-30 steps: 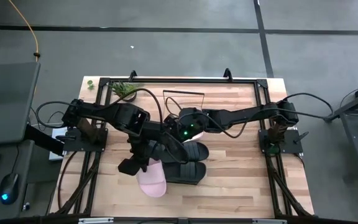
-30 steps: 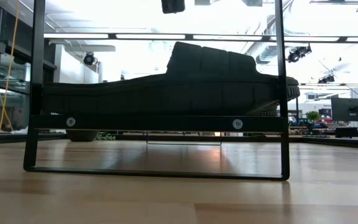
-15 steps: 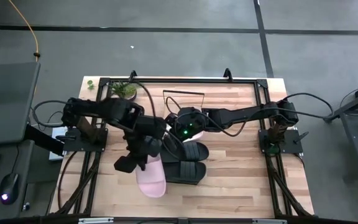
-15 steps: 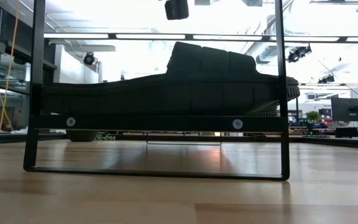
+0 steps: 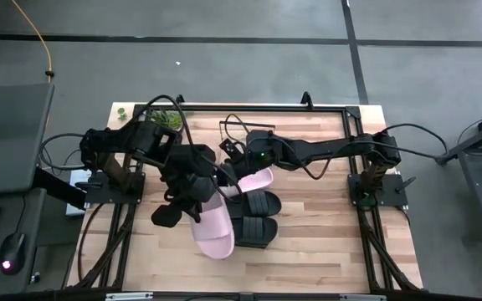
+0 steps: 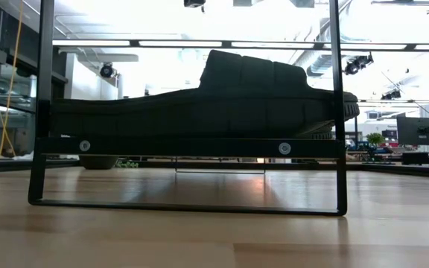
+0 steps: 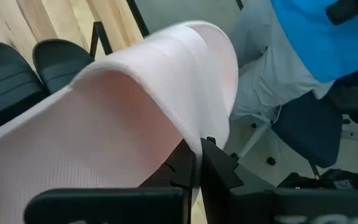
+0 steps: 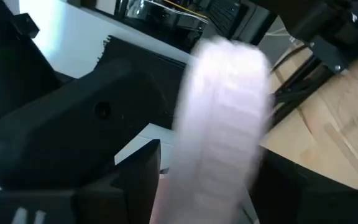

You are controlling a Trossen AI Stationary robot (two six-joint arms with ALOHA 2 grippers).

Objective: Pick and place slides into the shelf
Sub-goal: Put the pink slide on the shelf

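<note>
The light-wood worktop (image 5: 316, 242) is carrying a black frame running around its edges and an arm base on each side. At its middle the shelf (image 6: 188, 147) is standing directly on the boards on thin black wire legs, and two black slides (image 5: 258, 219) are lying side by side on it. A small green plant (image 5: 167, 119) is sitting at the far left corner. A thin black wire rectangle (image 5: 247, 132) is standing upright at the far middle. The near strip of the worktop is showing bare planks.
</note>
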